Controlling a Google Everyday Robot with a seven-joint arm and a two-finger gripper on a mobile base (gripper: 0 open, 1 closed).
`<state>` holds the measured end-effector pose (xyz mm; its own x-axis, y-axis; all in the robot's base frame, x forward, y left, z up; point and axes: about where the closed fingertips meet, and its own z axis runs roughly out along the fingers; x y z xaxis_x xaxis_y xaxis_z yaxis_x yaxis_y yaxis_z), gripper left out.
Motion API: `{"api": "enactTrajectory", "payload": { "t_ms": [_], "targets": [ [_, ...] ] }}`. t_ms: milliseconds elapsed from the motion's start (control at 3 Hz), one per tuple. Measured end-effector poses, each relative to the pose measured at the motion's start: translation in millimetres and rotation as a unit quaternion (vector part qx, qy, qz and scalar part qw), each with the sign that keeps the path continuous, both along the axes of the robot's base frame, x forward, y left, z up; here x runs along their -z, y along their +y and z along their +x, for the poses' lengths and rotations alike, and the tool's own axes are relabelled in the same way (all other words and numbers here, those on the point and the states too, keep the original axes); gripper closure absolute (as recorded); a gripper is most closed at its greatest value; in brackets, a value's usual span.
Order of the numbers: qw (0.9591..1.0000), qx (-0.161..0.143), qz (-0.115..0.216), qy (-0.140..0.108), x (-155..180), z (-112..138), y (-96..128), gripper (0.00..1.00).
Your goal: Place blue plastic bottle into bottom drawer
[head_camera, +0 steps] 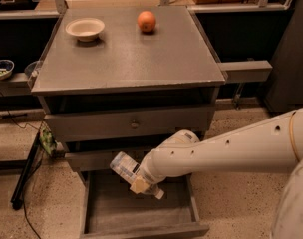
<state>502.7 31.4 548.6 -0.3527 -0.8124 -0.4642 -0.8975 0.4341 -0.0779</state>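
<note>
Clear bluish plastic: blue plastic bottle (122, 166), lower centre, tilted, clamped in gripper (140, 184) fingers over open bottom drawer (116, 214). Risk: high release, bounce out; knock against middle drawer (96, 159) front.

Your gripper (141, 184) clamps the blue plastic bottle (125, 168), clear with a pale label, tilted cap-down toward the near right. It hangs just above the bottom drawer (111, 214), pulled open, grey inside.

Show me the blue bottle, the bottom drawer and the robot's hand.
blue plastic bottle (122, 165): camera view, clear body left of the hand.
bottom drawer (114, 212): camera view, bare grey floor.
hand (141, 182): camera view, between its fingertips, gripping the bottle above the drawer.
</note>
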Motion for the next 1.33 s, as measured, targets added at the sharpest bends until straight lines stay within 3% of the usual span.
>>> {"api": "enactTrajectory", "payload": {
  "t_ms": [667,1000,1333],
  "targets": [
    [0.9997,0.003,0.007,0.024,31.0,-1.2,1.2,1.00],
    [0.9984,0.014,0.022,0.050,74.0,6.2,2.4,1.00],
    [0.9984,0.014,0.022,0.050,74.0,6.2,2.4,1.00]
  ]
}}
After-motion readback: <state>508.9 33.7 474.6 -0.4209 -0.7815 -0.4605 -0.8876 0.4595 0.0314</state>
